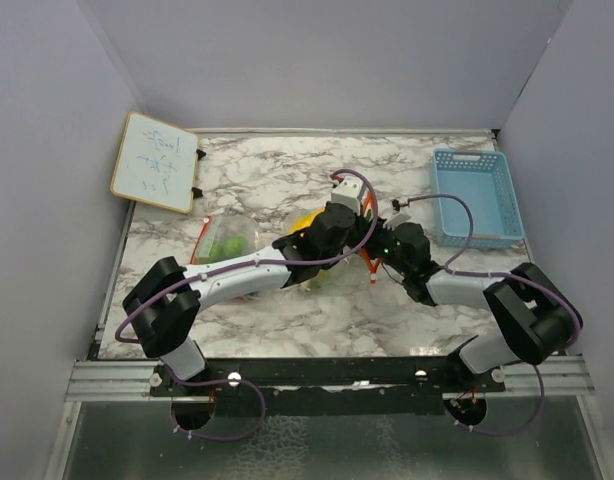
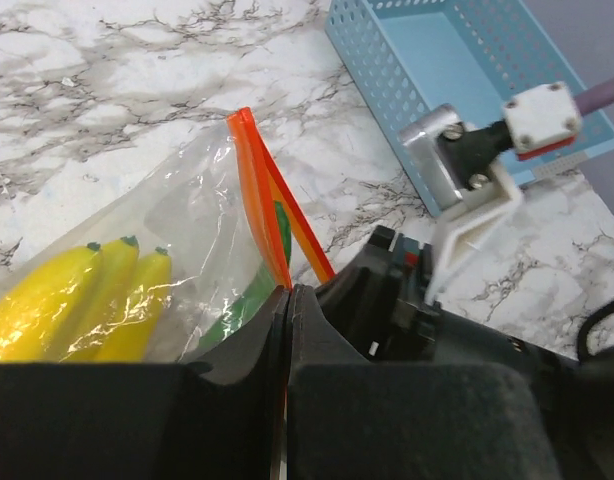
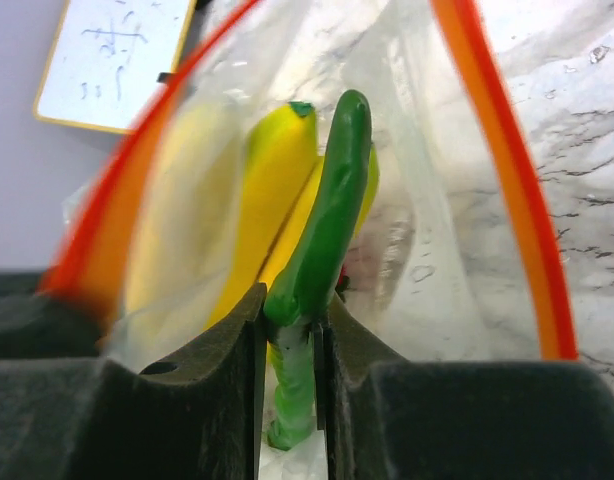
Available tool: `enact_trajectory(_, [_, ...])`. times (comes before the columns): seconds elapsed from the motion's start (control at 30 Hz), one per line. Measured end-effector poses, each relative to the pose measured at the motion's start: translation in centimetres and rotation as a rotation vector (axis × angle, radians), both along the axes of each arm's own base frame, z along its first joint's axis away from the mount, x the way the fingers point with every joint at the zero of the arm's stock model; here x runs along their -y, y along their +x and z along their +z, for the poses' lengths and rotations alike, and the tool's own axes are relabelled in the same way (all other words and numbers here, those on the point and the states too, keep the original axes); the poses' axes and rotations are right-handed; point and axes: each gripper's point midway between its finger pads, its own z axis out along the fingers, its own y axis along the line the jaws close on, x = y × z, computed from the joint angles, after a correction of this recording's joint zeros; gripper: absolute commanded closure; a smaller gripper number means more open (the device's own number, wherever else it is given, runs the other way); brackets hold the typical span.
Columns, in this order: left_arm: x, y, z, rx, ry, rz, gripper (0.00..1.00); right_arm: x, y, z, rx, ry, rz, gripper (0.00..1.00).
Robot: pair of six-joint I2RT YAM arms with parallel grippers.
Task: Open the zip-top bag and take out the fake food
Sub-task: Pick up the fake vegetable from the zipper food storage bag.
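Observation:
A clear zip-top bag (image 1: 322, 272) with an orange zip rim (image 2: 259, 190) lies mid-table. My left gripper (image 2: 289, 292) is shut on the rim's edge; it shows in the top view (image 1: 357, 240) too. My right gripper (image 3: 292, 305) reaches into the open bag mouth and is shut on a green bean-like piece (image 3: 332, 200); in the top view it (image 1: 379, 258) meets the bag from the right. The yellow banana bunch (image 3: 272, 190) lies inside the bag behind the bean, also seen in the left wrist view (image 2: 77, 300). A dark red bit (image 3: 343, 272) shows beside the bean.
A light-blue slotted basket (image 1: 474, 197) stands at the back right. A small whiteboard (image 1: 155, 161) leans at the back left. Behind my left forearm, clear plastic with an orange edge holds lime-green fruit (image 1: 225, 243). Grey walls enclose the table.

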Motion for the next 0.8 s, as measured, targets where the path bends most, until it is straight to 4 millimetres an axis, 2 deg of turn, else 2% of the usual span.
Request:
enact_trajectory(0.1, [0.0,0.1,-0.4,-0.006,0.008,0.001,1.00,0.7,-1.2,1.3,0.031,0.006,0.009,0.97])
enact_trajectory(0.3, [-0.4,0.8,-0.9,-0.010,0.016,0.015,1.00,1.8,-1.8,3.6,0.074,-0.004,-0.014,0.98])
enact_trajectory(0.5, [-1.1,0.5,-1.2,-0.015,0.023,0.020,1.00,3.1,-1.3,3.2,0.034,-0.064,-0.082,0.98])
enact_trajectory(0.7, [-2.4,0.5,-0.3,0.003,0.013,0.038,1.00,4.0,-1.1,2.6,-0.010,-0.103,-0.131,0.98])
enact_trajectory(0.8, [-2.9,0.6,-0.4,0.001,0.015,0.046,1.00,4.7,-1.4,3.3,-0.007,-0.106,-0.147,0.98])
